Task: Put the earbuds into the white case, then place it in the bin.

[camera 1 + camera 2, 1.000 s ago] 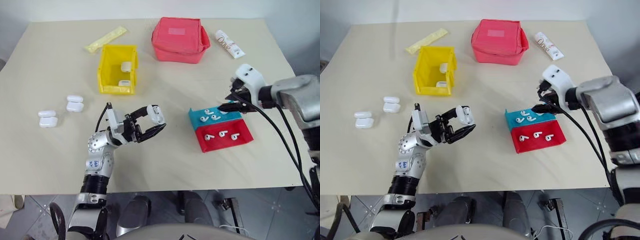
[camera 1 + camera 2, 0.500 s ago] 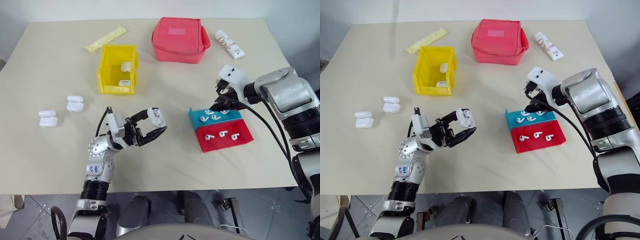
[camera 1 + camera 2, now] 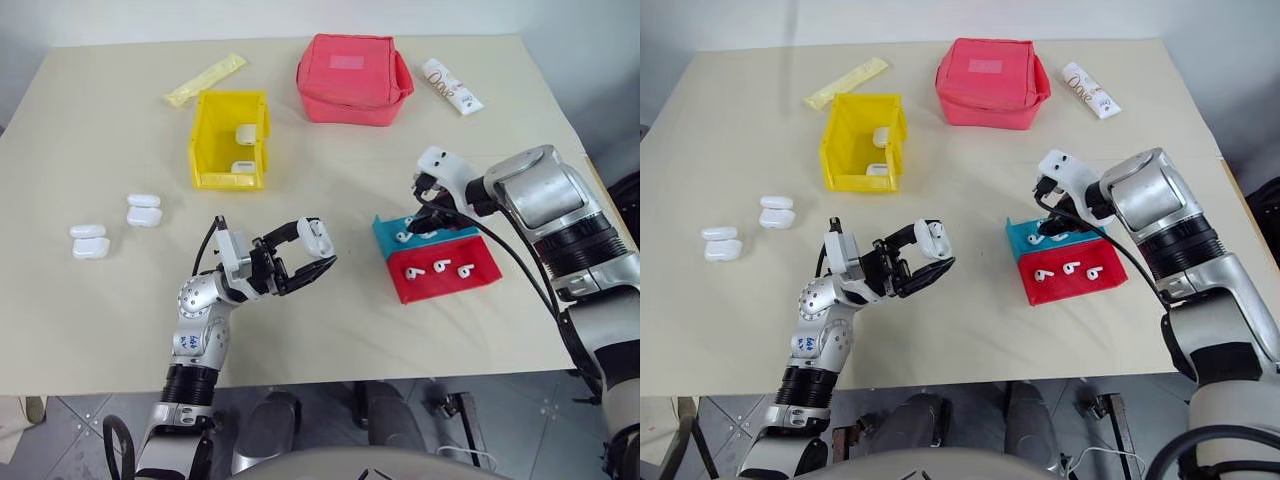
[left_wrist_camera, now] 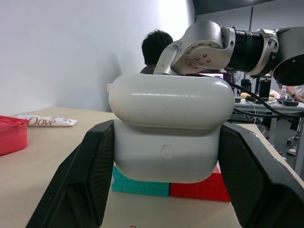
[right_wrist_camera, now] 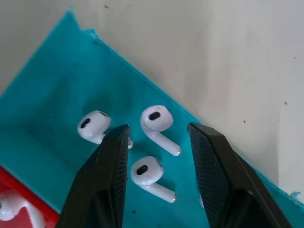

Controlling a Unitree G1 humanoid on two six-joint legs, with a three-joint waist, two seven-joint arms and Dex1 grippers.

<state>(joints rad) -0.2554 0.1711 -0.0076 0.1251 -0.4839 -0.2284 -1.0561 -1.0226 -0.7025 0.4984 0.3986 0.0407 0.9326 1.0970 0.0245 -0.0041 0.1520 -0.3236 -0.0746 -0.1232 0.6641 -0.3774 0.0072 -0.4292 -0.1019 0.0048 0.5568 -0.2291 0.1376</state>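
While left gripper [image 3: 312, 251] clamps white case [image 3: 318, 234]; earbuds [image 5: 152, 142] below open right gripper [image 5: 156, 135] fingers.

You have a beige surface [image 3: 100, 330] in front of you. At its far side sits a red fabric pouch [image 3: 352, 78], with a white tube [image 3: 450, 86] printed "Dove" just to its right and a flat yellow packet [image 3: 205, 79] well to its left. Nearer you on the right lie a shallow blue tray [image 3: 385, 228] and a shallow red tray [image 3: 410, 285], touching side by side. Beyond the surface, a person [image 4: 156, 50] sits.
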